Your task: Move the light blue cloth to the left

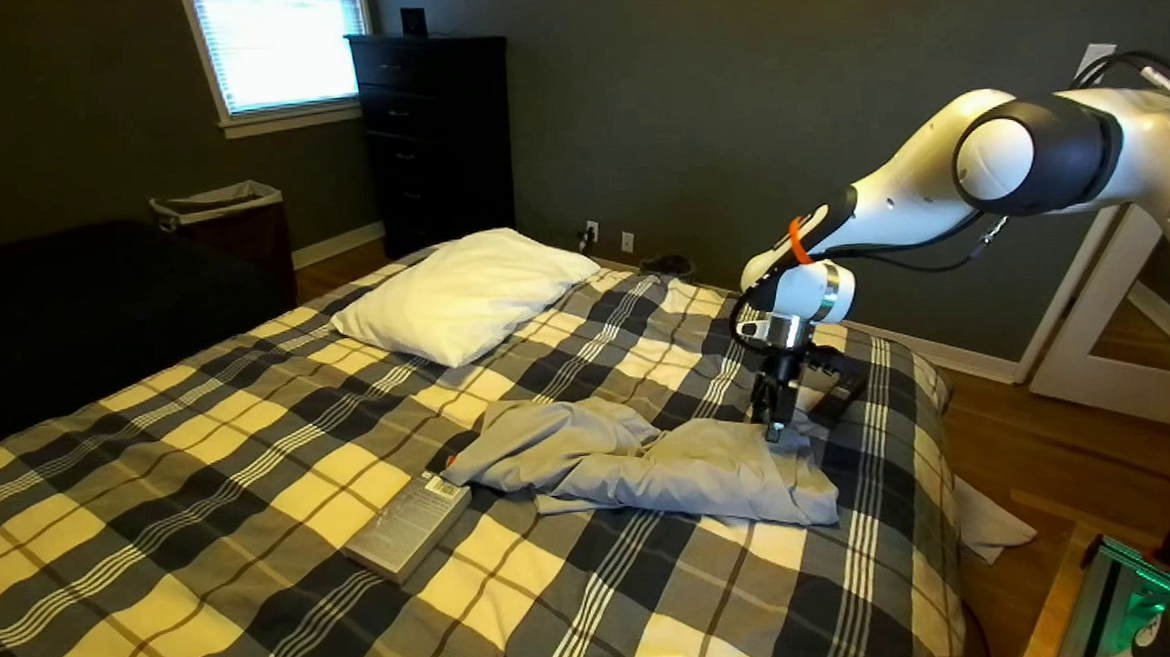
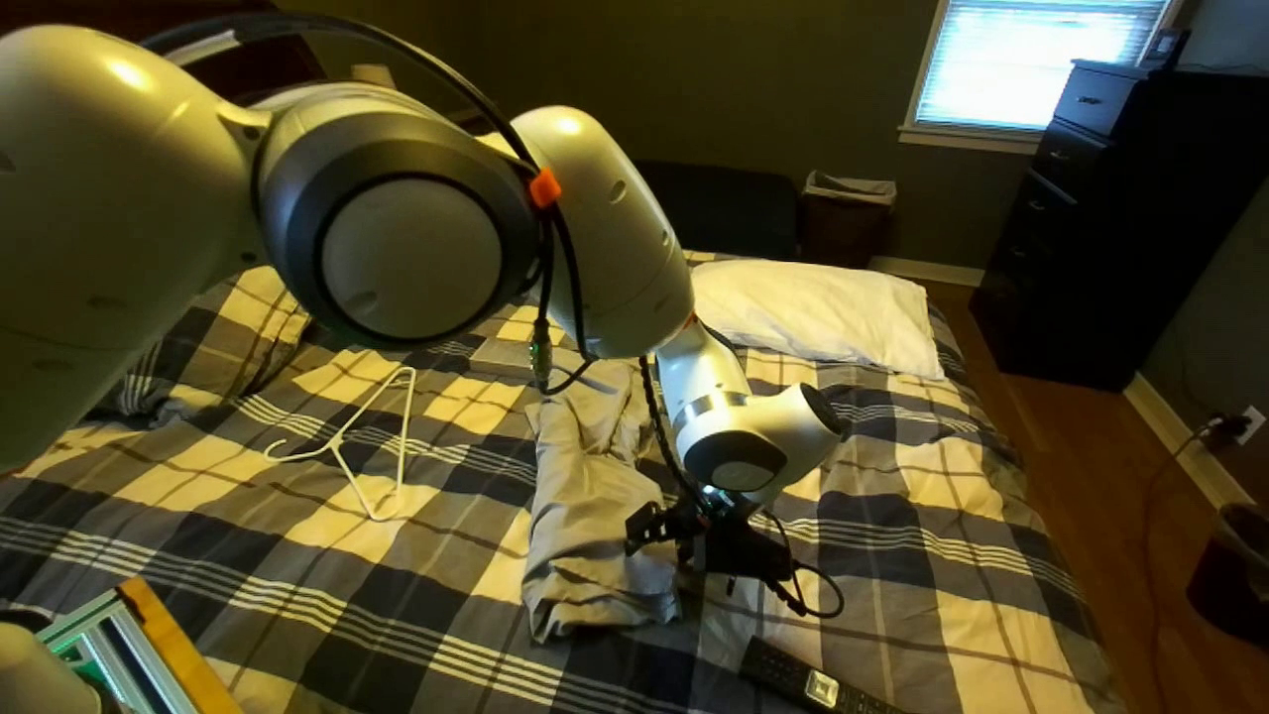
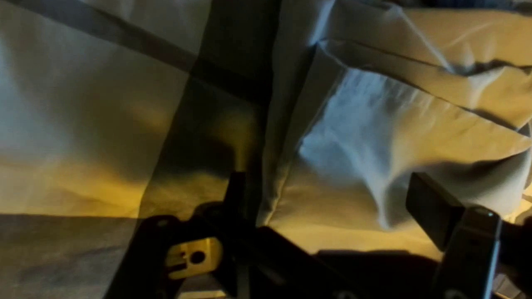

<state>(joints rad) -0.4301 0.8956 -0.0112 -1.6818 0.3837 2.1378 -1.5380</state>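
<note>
- Up close, your gripper (image 3: 328, 185) is standing spread at the cloth (image 1: 648, 470)!
- The cloth's looking light, limp.
- You're wanting that raised fold near the edge of the bed (image 1: 905, 502).

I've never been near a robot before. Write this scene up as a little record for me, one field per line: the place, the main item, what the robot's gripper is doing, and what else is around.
Place: a plaid-covered bed
Main item: crumpled pale cloth, lying on the bed
Robot's gripper: open, near one end of the cloth
Touching the cloth: hard to tell
By the cloth's other end: flat box
Also on the bed: white pillow, white hanger, remote control
Background: window, dark dresser
</note>
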